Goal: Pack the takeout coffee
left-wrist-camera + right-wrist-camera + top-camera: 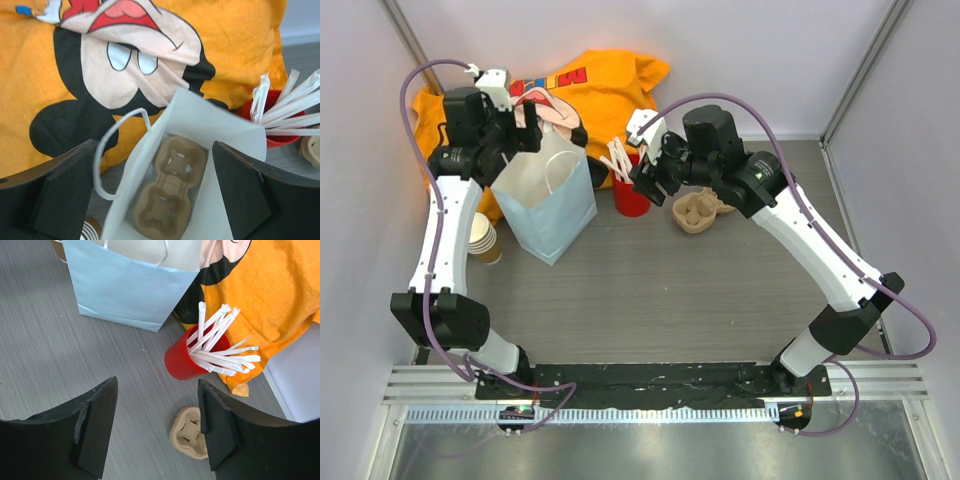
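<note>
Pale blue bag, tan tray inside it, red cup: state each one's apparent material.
Pale blue bag: likely paper, matte, crisp folds. Tan moulded tray: probably pulp fibre, dull, rough-edged. Red round cup: smooth, evenly coloured; plastic or coated paper, unclear.

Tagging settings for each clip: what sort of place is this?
Probably a lab robot cell, not a real café: plain panel walls, a grey table with a metal mounting rail, and staged takeout props: paper bag, red cup of wrapped straws, pulp cup carrier.
</note>
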